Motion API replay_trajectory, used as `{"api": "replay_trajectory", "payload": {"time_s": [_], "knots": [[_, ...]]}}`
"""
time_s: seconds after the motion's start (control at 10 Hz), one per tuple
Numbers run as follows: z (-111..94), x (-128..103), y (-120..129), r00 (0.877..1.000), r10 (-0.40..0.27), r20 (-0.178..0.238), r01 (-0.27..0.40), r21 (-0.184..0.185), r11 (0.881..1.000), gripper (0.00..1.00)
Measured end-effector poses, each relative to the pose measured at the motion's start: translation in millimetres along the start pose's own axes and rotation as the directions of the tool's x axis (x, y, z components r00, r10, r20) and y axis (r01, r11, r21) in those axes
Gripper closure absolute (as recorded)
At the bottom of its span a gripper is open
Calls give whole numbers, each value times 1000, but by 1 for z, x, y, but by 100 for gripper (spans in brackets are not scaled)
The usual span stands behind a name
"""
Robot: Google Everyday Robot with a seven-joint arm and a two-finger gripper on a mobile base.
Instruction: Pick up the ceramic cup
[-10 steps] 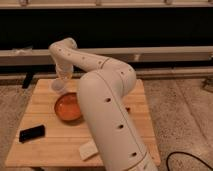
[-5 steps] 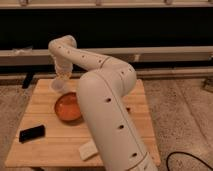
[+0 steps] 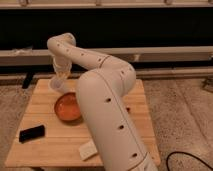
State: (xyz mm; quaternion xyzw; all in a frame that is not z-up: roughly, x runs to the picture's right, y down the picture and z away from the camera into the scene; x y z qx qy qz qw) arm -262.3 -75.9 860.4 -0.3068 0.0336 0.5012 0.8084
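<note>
Gripper: we see the gripper [image 3: 58, 84] reaching down near the far left corner of the wooden table [image 3: 47, 145]; we cannot tell its state.
Cup: the small whitish ceramic cup [image 3: 56, 85] is right at the gripper, by the far edge.
Bowl: the wide orange-red bowl [image 3: 67, 107] lies just nearer us.
Phone: a flat black phone-like block [image 3: 31, 133] rests towards the near left corner.
Block: a small white rectangular block [image 3: 87, 149] lies at the near edge.

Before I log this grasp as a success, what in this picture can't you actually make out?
- Gripper, far end of the table: whether it holds the cup can't be made out, as its fingertips are too blurred in the camera view.
- Cup: mostly merged with the gripper; whether it is lifted can't be told, and its outline is unclear.
- Orange bowl: right side hidden by the arm.
- White block: partly behind the arm.
</note>
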Motion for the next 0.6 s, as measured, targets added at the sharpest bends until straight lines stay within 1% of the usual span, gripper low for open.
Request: {"api": "replay_trajectory", "payload": {"time_s": [0.6], "knots": [[-12,-4,7,1000,-22,4,22,-20,1000,98]]}}
